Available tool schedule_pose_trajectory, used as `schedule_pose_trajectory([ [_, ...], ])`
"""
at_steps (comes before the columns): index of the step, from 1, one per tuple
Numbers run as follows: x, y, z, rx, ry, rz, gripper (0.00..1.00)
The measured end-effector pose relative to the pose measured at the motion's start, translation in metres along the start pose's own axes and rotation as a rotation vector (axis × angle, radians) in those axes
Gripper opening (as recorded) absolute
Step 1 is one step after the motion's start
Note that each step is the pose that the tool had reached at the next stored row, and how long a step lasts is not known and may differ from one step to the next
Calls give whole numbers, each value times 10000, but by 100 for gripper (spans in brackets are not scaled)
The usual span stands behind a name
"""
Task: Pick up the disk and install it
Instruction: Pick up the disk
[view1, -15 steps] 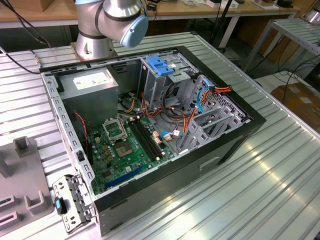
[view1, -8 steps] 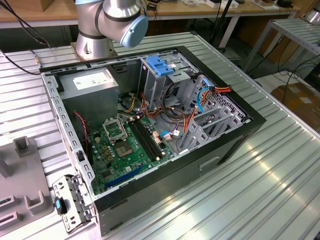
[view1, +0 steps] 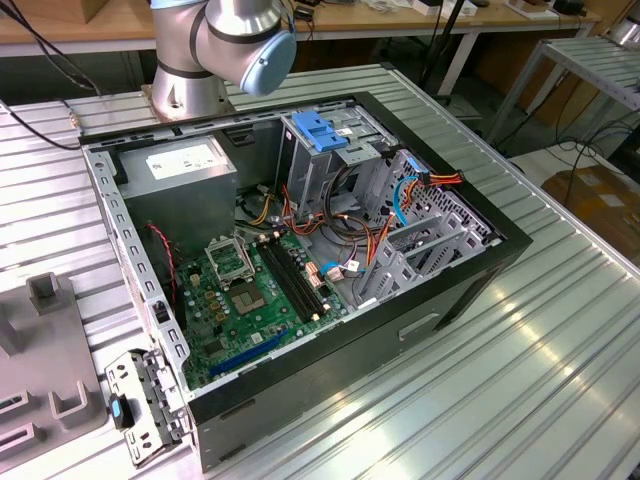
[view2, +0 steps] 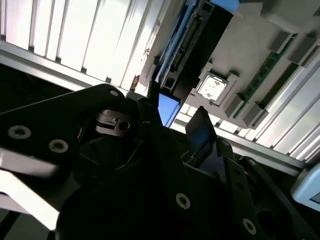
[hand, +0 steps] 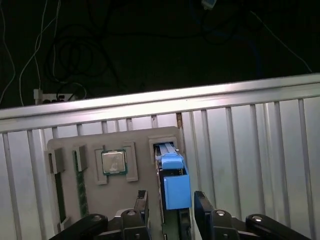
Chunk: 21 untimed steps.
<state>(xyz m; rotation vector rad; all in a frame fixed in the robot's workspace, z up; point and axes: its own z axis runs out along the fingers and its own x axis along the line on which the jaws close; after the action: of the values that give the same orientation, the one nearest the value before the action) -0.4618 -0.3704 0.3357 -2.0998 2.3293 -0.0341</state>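
Work has hardly begun. In the first wrist view a grey tray (hand: 70, 145) holds a chip (hand: 114, 162), and just beside it the disk (hand: 172, 180) stands on edge. My fingers (hand: 201, 205) are spread, one each side of it, not pinching. Lifting and fitting are both left, I think.

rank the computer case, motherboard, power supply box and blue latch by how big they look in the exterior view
1. computer case
2. motherboard
3. power supply box
4. blue latch
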Motion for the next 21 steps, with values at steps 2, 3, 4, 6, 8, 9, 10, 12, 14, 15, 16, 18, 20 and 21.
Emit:
schedule_pose_trajectory([
  [2, -26, 3, 10, 0, -2, -136, 49],
  [3, -39, 4, 17, 0, -3, -178, 49],
  [4, -53, 6, 23, 1, -3, -218, 49],
  [6, -76, 8, 31, 2, -5, -278, 49],
  [8, -78, 25, 46, 0, -4, -314, 49],
  [9, -78, 30, 54, 3, -6, -331, 49],
  [10, -77, 39, 64, 2, -5, -348, 49],
  [12, -76, 58, 86, 3, -3, -393, 49],
  [14, -74, 79, 101, 3, -1, -433, 49],
  [15, -73, 91, 111, 3, 0, -458, 49],
  [16, -72, 99, 125, 7, 1, -492, 49],
  [18, -72, 107, 139, 9, 37, -555, 49],
  [20, -70, 116, 145, 20, 185, -614, 49],
  [21, -70, 120, 148, 28, 296, -648, 49],
])
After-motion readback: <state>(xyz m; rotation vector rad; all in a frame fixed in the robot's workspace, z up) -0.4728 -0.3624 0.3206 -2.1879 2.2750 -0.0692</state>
